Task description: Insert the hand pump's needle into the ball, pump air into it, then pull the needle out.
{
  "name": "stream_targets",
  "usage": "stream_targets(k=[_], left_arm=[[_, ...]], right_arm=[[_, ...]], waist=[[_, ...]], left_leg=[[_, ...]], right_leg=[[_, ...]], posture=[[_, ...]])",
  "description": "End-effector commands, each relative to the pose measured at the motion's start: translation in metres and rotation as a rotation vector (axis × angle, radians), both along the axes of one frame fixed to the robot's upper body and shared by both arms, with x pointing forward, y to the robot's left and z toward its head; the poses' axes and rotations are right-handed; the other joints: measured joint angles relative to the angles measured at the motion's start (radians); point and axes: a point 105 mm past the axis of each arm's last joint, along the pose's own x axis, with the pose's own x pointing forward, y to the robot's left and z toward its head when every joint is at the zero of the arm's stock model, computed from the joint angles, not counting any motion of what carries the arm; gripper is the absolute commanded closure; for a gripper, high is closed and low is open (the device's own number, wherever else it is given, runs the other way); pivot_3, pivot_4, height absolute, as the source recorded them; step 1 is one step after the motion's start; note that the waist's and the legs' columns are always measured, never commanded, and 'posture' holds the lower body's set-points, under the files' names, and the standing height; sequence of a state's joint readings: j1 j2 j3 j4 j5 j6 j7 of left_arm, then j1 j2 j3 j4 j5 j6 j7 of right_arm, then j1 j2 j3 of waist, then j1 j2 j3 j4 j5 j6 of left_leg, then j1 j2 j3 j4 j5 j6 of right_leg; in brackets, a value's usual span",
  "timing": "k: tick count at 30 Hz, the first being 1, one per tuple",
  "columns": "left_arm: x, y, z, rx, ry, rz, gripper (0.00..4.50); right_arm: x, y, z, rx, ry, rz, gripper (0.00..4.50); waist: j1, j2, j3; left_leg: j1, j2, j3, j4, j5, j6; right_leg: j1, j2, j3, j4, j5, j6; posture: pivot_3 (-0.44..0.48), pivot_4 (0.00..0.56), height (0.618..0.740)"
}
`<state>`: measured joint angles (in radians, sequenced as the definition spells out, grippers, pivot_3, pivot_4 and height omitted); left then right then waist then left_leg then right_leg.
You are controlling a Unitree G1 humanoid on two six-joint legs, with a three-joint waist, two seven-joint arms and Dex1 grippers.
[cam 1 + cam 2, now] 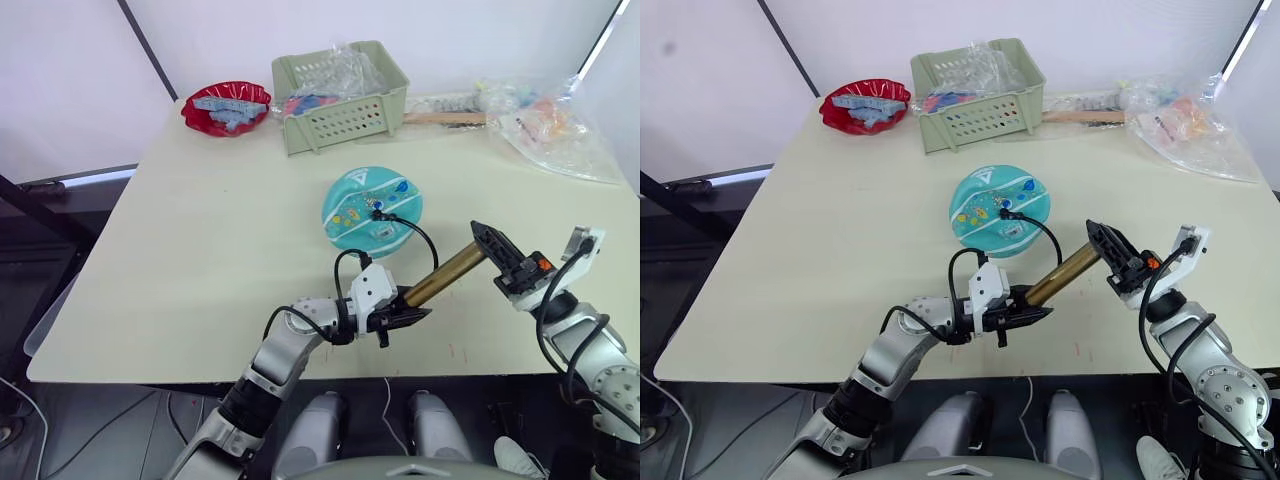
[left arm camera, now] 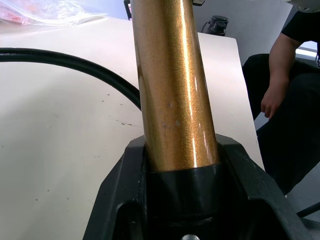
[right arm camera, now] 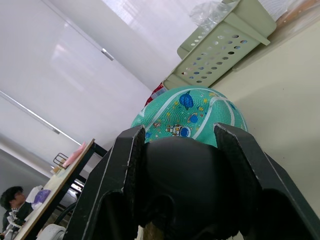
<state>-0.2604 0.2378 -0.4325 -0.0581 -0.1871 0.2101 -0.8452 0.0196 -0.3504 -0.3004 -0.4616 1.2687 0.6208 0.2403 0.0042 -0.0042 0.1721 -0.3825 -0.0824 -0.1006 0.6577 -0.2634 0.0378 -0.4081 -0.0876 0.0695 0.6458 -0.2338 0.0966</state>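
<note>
The teal ball (image 1: pixel 371 210) with white stripes and cartoon prints lies mid-table. The pump's thin black hose (image 1: pixel 424 238) curves onto the ball's top, where the needle fitting (image 1: pixel 379 212) stands in the ball. The hand pump (image 1: pixel 445 274), gold-bronze barrel, is held tilted in the air between both arms near the front edge. My left gripper (image 1: pixel 400 318) is shut on the pump's black foot, the barrel (image 2: pixel 172 85) rising between its fingers. My right gripper (image 1: pixel 497 258) is shut on the black T-handle (image 3: pixel 182 187), its fingers (image 3: pixel 117 175) on either side, with the ball (image 3: pixel 192 117) beyond.
A green perforated basket (image 1: pixel 345 110) with plastic-wrapped items stands at the back. A red bowl (image 1: pixel 226 108) sits at the back left. Clear plastic bags (image 1: pixel 555 125) and a wooden stick lie at the back right. A seated person (image 2: pixel 290 100) shows beside the table.
</note>
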Motion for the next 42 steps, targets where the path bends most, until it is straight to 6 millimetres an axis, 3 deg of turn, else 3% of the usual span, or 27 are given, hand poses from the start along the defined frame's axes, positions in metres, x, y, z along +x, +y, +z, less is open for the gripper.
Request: stream_targets(k=[1,4,12,23,34,42], left_arm=[[0.001,0.004,0.008,-0.022,-0.015,-0.014,1.44],[0.002,0.008,0.012,-0.022,-0.021,-0.022,0.04],[0.001,0.018,0.027,-0.016,-0.038,-0.062,0.01],[-0.001,0.038,0.043,0.033,-0.036,-0.129,0.01],[-0.007,0.042,0.034,0.096,-0.006,-0.161,0.01],[-0.006,0.046,0.02,0.143,0.002,-0.157,0.01]], right_arm=[[-0.005,0.005,0.02,-0.029,-0.084,0.021,2.84],[-0.006,0.008,0.021,-0.056,-0.1,0.04,2.84],[-0.012,0.017,0.022,-0.204,-0.165,0.11,2.84],[-0.023,0.038,0.024,-0.582,-0.427,0.249,2.84],[-0.029,0.06,0.023,-0.785,-0.655,0.363,2.84],[-0.028,0.07,0.017,-0.79,-0.689,0.378,2.84]], waist=[[-0.002,0.0,0.0],[-0.008,0.0,0.0],[-0.016,0.0,0.0],[-0.017,0.0,0.0],[-0.017,-0.001,0.001],[-0.016,-0.001,0.001]], left_leg=[[0.0,0.0,0.0,0.0,0.0,0.0],[0.0,0.0,0.0,0.0,0.0,0.0],[-0.001,0.0,0.0,0.0,0.0,0.0],[-0.001,0.0,0.0,0.0,0.0,0.0],[-0.001,0.0,0.0,0.0,0.0,0.0],[-0.001,0.0,-0.001,0.0,0.0,0.0]], right_leg=[[0.0,0.0,0.0,0.0,0.0,0.0],[0.0,0.0,0.0,0.0,0.0,0.0],[-0.001,0.0,0.0,0.0,0.0,0.0],[-0.001,0.0,0.0,0.0,0.0,0.0],[-0.002,0.0,-0.001,0.0,0.0,0.0],[-0.002,0.0,-0.001,0.0,0.0,0.0]], posture=[[0.0,0.15,0.74],[0.0,0.15,0.74],[0.0,0.15,0.74],[0.0,0.15,0.74],[0.0,0.15,0.74],[0.0,0.15,0.74]])
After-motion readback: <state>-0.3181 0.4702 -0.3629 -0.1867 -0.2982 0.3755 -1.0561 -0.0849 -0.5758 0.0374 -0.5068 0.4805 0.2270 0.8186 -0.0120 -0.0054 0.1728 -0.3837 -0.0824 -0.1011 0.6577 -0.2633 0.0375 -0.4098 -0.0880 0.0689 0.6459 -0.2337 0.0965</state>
